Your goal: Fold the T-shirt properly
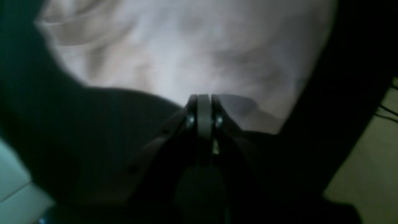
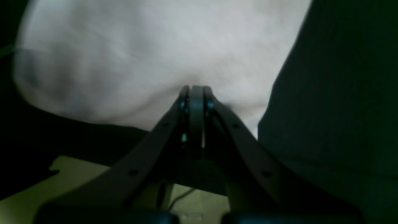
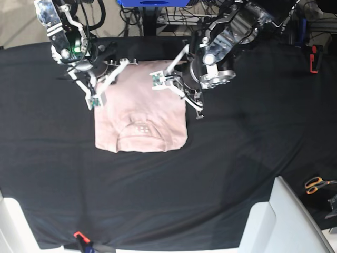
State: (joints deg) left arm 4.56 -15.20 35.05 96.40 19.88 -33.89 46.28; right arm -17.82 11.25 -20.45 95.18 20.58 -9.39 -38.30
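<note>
The pale pink T-shirt (image 3: 139, 113) lies as a rough rectangle on the black cloth table cover (image 3: 247, 137), its collar toward the near side. My left gripper (image 3: 179, 90) is over the shirt's far right part. In the left wrist view its jaws (image 1: 204, 99) are shut at the fabric's edge, and a raised flap of the T-shirt (image 1: 174, 53) runs up to the tips. My right gripper (image 3: 105, 79) is over the far left part. In the right wrist view it (image 2: 196, 89) is shut, with the T-shirt (image 2: 149, 49) puckering into the tips.
Orange-handled scissors (image 3: 316, 184) lie at the table's right edge. A red object (image 3: 314, 58) stands at the far right. White blocks (image 3: 279, 221) sit at the near right corner. Cables and a blue base (image 3: 152, 2) lie behind the table.
</note>
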